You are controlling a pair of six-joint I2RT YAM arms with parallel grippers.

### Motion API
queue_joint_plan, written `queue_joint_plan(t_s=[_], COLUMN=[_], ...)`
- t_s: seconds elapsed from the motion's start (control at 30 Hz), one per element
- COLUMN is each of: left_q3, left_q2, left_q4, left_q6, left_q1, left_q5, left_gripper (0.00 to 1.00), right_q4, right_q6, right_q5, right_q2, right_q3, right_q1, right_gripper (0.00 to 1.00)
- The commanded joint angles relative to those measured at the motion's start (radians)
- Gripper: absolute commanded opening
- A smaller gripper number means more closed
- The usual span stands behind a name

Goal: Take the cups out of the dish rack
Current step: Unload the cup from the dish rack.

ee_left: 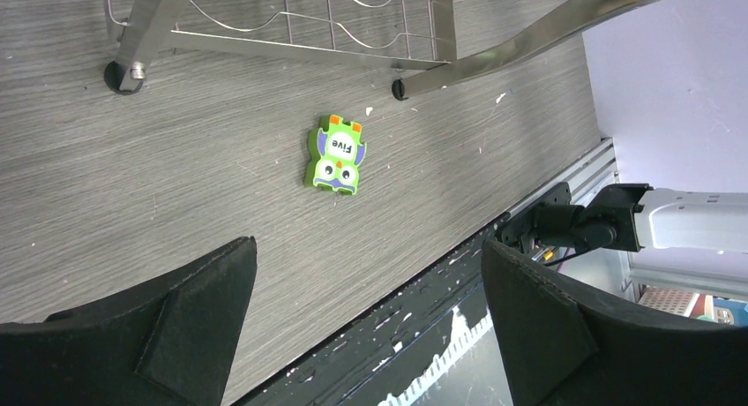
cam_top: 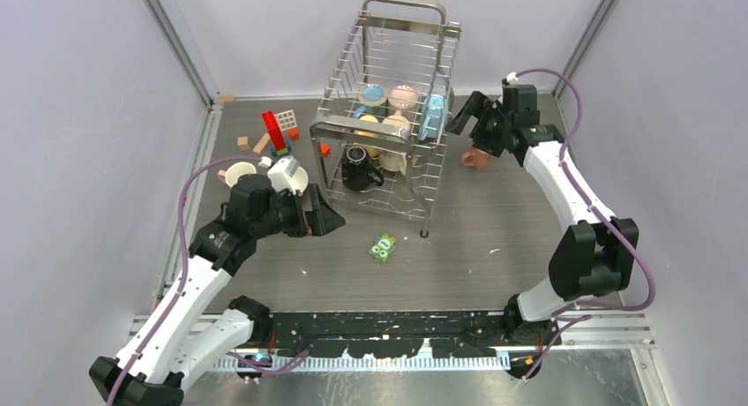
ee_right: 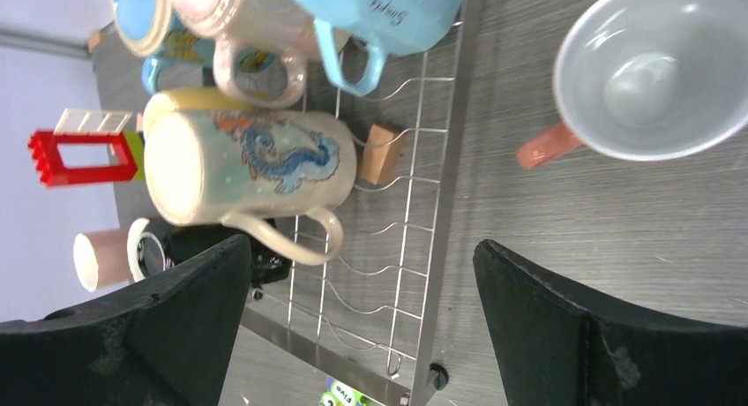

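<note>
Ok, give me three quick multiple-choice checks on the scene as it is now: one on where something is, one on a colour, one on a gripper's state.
1. Where is the salmon mug?
A) on the table, right of the dish rack
B) in the rack's upper tier
C) in the rack's lower tier

2. What colour is the small packet in front of the rack?
A) red
B) green
C) black

3. How is the right gripper?
A) shut on a mug
B) open, holding nothing
C) shut on nothing

Answers:
1 A: it stands upright on bare table beside the rack.
2 B: green shows in the overhead and left wrist views.
3 B: its fingers are spread wide and grip nothing.
</note>
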Motion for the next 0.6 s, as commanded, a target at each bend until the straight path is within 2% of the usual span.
queue_joint_plan(t_s=[0.0,0.27,0.57], left_q3=[0.026,0.028,0.020], left_q2=[-0.023,-0.038,-0.047], left_q4=[0.032,0.022,0.018], left_q6=[-0.003,-0.006,-0.010], left_q1=[0.005,0.005,0.005], left_q5=[0.032,0.032,0.034], left_gripper=[1.00,1.00,1.00], right_q4=[0.239,0.351,0.462], right_q6=[-0.059,-0.171,-0.160], right_q5=[-0.077,-0.063,-0.106], right_q2=[-0.083,-0.029,0.067], right_q3=[-0.100,-0.167,-0.184], right_q1=[0.048,0.168,0.212], right_gripper=[1.00,0.99,0.95])
